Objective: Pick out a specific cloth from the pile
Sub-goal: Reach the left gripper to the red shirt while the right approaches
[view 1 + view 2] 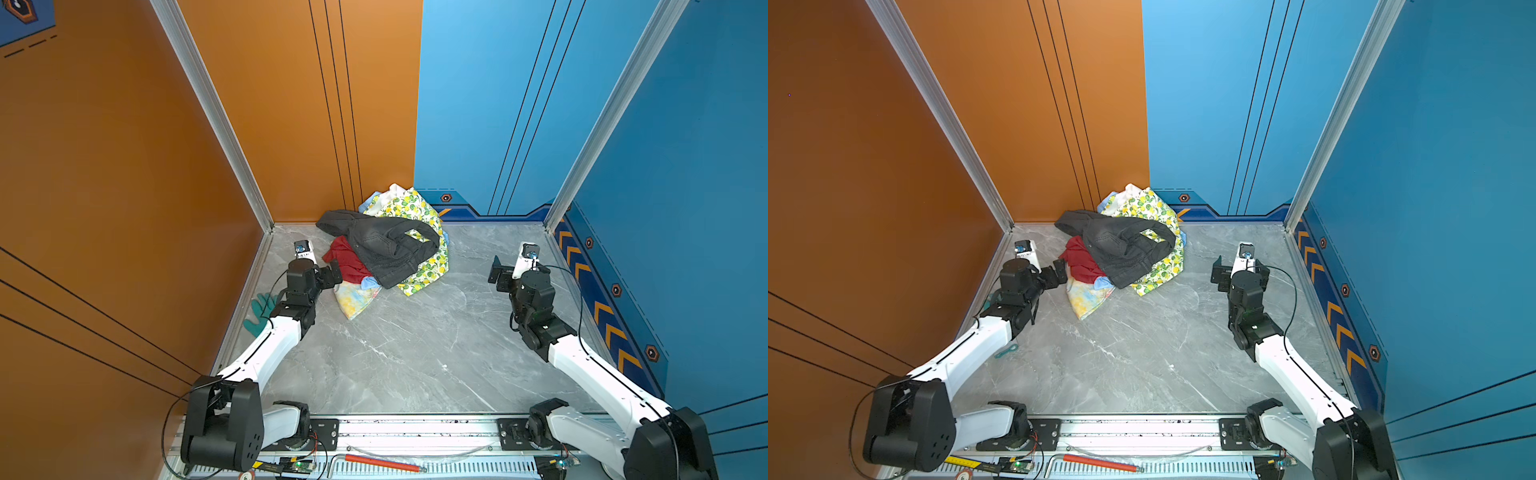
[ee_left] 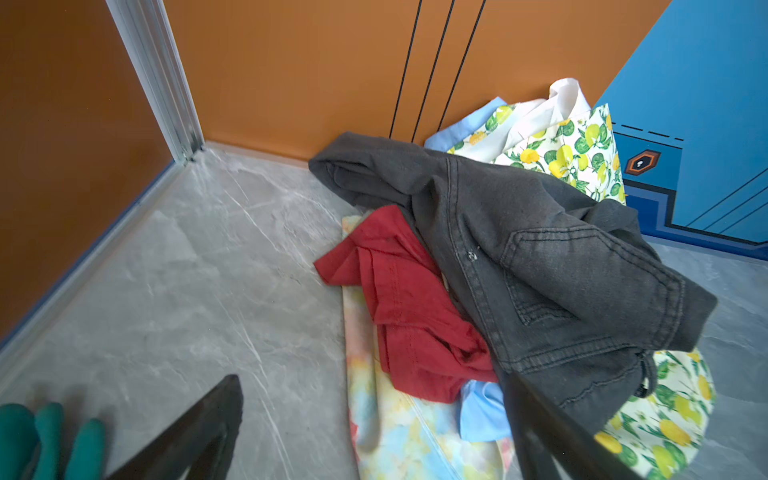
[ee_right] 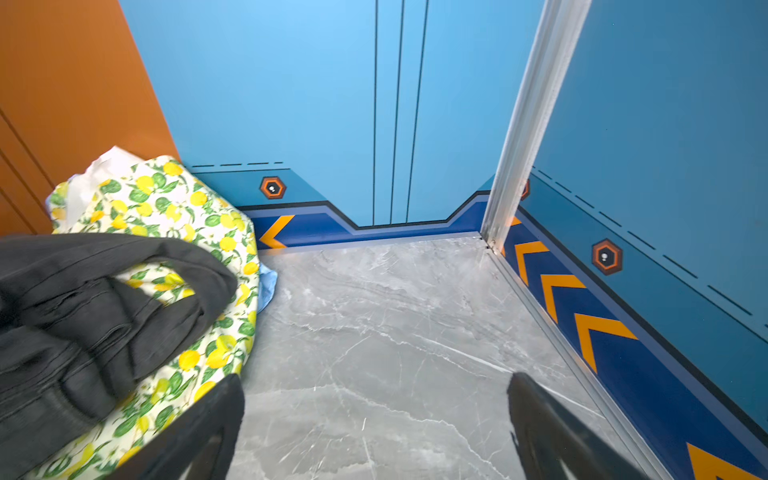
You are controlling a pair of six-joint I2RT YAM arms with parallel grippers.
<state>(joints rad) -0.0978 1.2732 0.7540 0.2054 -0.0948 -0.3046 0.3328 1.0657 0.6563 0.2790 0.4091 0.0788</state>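
The arms [image 1: 274, 353] have white shells, black joint housings, thin black cables [image 1: 261, 348] and black fingers [image 2: 199, 428].

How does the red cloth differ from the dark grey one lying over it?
The red cloth is plain and thin; the grey denim is thicker, with stitched seams and a pocket. The red cloth looks smaller than the denim. The denim drapes over the red cloth's edge. Both lie crumpled.

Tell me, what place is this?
Probably a robot practice booth: orange wall and blue wall box in a grey tabletop, where a left arm and right arm face a clothes pile.
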